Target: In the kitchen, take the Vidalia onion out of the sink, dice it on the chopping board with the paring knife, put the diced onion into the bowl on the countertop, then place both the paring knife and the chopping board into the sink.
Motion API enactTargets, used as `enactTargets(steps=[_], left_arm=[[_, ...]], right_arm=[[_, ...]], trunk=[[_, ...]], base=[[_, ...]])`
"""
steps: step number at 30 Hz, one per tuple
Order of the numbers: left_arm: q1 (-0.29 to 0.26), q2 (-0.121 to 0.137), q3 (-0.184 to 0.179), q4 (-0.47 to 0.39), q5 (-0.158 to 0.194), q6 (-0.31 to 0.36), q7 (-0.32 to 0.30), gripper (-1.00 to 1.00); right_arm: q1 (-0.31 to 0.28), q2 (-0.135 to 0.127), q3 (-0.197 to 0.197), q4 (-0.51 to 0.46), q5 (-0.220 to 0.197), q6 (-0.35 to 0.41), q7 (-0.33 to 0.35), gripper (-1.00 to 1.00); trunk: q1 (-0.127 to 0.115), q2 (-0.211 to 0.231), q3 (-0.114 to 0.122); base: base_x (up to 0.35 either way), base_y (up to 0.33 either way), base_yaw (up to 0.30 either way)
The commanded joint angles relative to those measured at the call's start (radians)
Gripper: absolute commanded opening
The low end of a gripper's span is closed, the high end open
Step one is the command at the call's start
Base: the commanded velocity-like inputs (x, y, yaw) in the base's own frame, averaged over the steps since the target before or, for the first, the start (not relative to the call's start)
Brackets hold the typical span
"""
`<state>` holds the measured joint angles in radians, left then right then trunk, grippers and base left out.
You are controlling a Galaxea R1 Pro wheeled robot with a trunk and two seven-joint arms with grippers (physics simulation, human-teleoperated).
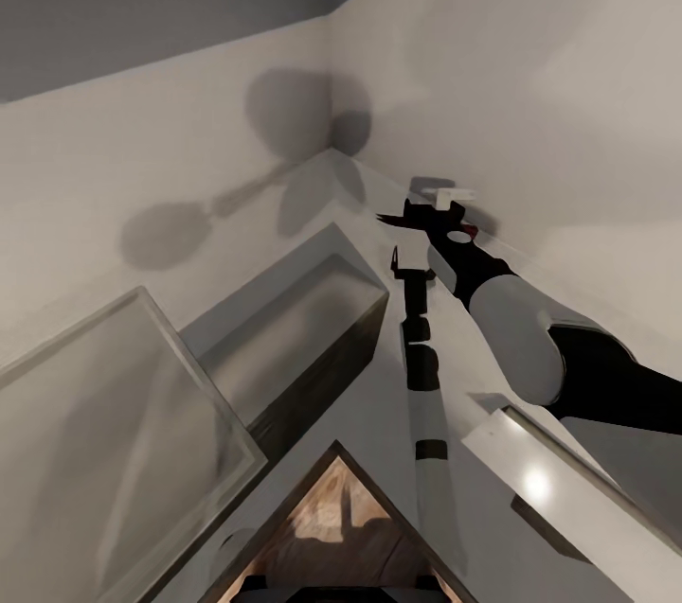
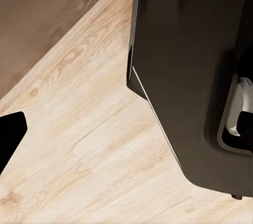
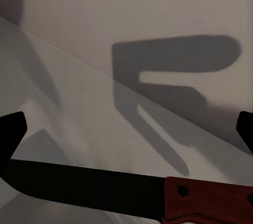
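The paring knife (image 3: 105, 187), dark blade and red handle, lies crosswise between the wide-apart fingers of my right gripper (image 3: 126, 129). That gripper is open. I cannot tell whether the knife rests on anything. In the head view the right gripper (image 1: 414, 213) reaches out over the grey countertop (image 1: 379, 395) towards the wall corner, and the blade tip (image 1: 388, 220) pokes out beside it. The pale angular piece just behind it is part of the gripper. My left gripper (image 2: 126, 134) hangs open over the wooden floor. Onion, board and bowl are out of view.
The head view is strongly tilted. A big grey box-like unit (image 1: 294, 328) and a glassy panel (image 1: 114, 433) lie left of the arm. A white glossy slab (image 1: 559, 489) sits at lower right. The robot's dark body (image 2: 190, 76) is close to the left gripper.
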<state>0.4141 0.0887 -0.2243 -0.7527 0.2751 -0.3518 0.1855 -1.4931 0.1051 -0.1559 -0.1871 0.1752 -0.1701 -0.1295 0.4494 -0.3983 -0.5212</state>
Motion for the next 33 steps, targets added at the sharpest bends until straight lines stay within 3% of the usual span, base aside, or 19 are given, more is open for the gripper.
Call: enactTargets(steps=[1,33], left_arm=[[0.0,0.002,-0.007,-0.001,0.006,-0.003,0.009,1.0],[0.0,0.002,-0.007,0.002,0.006,-0.003,0.009,1.0]], right_arm=[[-0.001,0.001,-0.008,0.001,0.01,-0.003,-0.002,1.0],[-0.001,-0.005,-0.009,0.001,0.011,-0.002,-0.004,1.0]], trunk=[[0.001,-0.002,-0.001],[0.001,-0.002,-0.033]], base=[[0.002,0.0,0.0],[0.0,0.0,0.0]])
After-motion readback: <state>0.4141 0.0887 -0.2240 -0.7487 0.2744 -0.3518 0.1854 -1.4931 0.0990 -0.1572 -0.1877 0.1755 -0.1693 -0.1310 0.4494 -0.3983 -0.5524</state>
